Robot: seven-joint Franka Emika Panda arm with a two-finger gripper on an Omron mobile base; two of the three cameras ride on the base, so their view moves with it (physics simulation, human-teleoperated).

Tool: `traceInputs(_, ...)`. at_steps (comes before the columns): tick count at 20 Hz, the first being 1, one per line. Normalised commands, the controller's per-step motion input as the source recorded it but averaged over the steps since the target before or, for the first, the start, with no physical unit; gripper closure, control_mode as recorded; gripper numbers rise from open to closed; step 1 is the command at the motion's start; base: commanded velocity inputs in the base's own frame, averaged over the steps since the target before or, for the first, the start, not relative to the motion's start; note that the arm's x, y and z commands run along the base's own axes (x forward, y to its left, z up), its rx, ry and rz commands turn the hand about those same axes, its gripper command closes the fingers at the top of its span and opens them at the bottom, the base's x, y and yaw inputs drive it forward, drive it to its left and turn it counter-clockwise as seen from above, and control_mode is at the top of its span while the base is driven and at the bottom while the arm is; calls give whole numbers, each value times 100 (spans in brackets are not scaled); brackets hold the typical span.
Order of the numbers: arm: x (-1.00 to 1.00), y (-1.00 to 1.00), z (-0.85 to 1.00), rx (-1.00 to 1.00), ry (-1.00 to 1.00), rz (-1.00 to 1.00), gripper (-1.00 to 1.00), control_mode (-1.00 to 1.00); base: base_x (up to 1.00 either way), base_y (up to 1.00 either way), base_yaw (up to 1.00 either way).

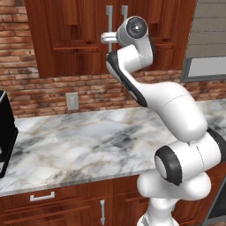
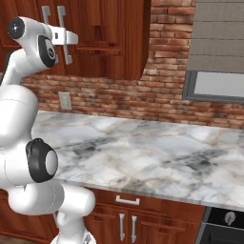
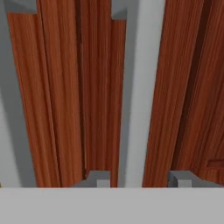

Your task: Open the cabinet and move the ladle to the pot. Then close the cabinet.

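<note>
The reddish-brown cabinet (image 1: 66, 35) (image 2: 114, 38) hangs on the brick wall with both doors shut. Its two silver bar handles (image 1: 125, 11) (image 2: 45, 14) stand side by side at the middle seam. My gripper (image 1: 105, 38) (image 2: 72, 38) (image 3: 140, 180) is raised to those handles. In the hand view one handle (image 3: 142, 87) runs between my fingertips (image 3: 98, 179), and a thin strip of wood shows beside it. The jaws stand apart on either side of the bar. The ladle and the pot are out of view.
A marble counter (image 1: 88, 137) (image 2: 143, 147) runs below the cabinet. A black appliance (image 1: 4, 132) stands at its left end, a wall outlet (image 1: 72, 100) is on the brick, and a window with a grey blind is at the right above a stove front (image 2: 224, 221).
</note>
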Motion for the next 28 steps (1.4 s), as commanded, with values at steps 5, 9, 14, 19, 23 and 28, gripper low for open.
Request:
traceInputs(5, 41, 0, -2, 0, 0, 0, 100, -100, 0, 0, 0)
traceInputs(9, -2, 0, 0, 0, 0, 0, 100, -100, 0, 0, 0)
traceInputs(14, -22, 0, 0, 0, -1, 0, 100, -100, 0, 0, 0)
traceInputs(19, -64, 0, 0, 0, -10, 4, 100, -100, 0, 0, 0)
traceInputs(23, -99, -13, 0, 0, -16, 7, 100, -100, 0, 0, 0)
traceInputs(28, -100, -26, 0, 0, -13, 5, 100, -100, 0, 0, 0)
